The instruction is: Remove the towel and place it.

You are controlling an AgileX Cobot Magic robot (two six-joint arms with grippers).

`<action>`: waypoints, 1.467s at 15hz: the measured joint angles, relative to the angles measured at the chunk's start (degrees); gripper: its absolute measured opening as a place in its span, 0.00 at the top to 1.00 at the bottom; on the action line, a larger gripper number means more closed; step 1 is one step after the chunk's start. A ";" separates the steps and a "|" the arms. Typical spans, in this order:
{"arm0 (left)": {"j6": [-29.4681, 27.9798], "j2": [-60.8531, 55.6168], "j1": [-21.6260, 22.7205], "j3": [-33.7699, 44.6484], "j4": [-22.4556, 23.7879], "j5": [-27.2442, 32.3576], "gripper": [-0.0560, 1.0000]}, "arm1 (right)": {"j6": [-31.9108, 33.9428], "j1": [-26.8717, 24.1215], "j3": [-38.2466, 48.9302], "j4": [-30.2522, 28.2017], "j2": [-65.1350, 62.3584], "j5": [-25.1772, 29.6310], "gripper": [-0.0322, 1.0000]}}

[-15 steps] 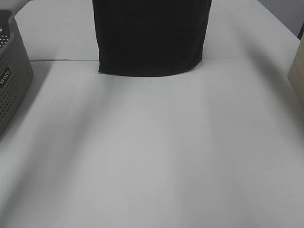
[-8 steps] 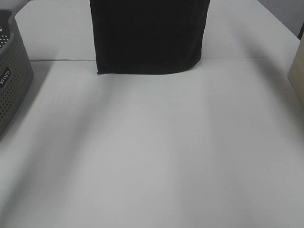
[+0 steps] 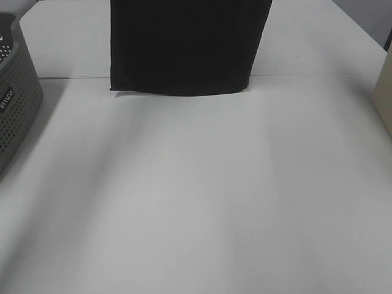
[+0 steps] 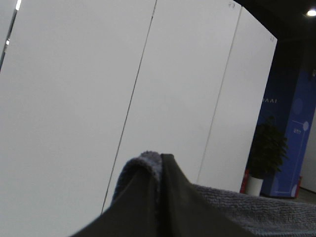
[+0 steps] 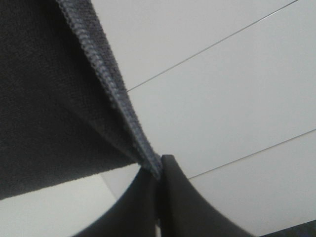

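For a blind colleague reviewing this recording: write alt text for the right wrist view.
The right claw is pinched shut on the hemmed edge of a dark towel, which spreads away from the grip and fills much of the picture. Behind it is a white surface crossed by thin seam lines.

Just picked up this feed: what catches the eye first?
The big dark towel hangs like a curtain over the far middle of the white table. The left claw and right claw are each shut on its edge. A gray perforated basket sits at the left.
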 joint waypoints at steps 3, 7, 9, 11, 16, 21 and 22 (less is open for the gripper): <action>1.09 -9.74 0.11 21.08 0.00 -1.83 0.95 | 0.00 -0.23 0.00 0.46 -1.78 13.29 0.96; 4.30 -24.69 0.00 46.35 0.00 -3.72 0.95 | 0.46 -0.06 0.29 3.50 -3.95 35.52 0.96; 4.98 -37.30 -0.17 61.82 -0.17 -5.27 0.95 | 2.81 0.06 1.55 7.91 -8.37 36.90 0.96; 5.04 -44.18 -0.29 70.42 -0.52 -6.07 0.95 | 6.07 0.34 8.42 10.08 -13.58 37.24 0.96; 5.10 -59.07 -0.57 87.43 -0.97 -10.54 0.95 | 7.45 0.63 38.62 12.43 -30.54 37.47 0.96; 1.66 -67.38 -0.52 96.54 -0.97 -17.99 0.95 | 7.51 0.63 52.60 12.83 -42.80 37.24 0.96; 0.80 -68.81 -0.52 98.61 -1.15 -19.31 0.95 | 7.56 0.63 54.77 13.35 -45.32 37.18 0.96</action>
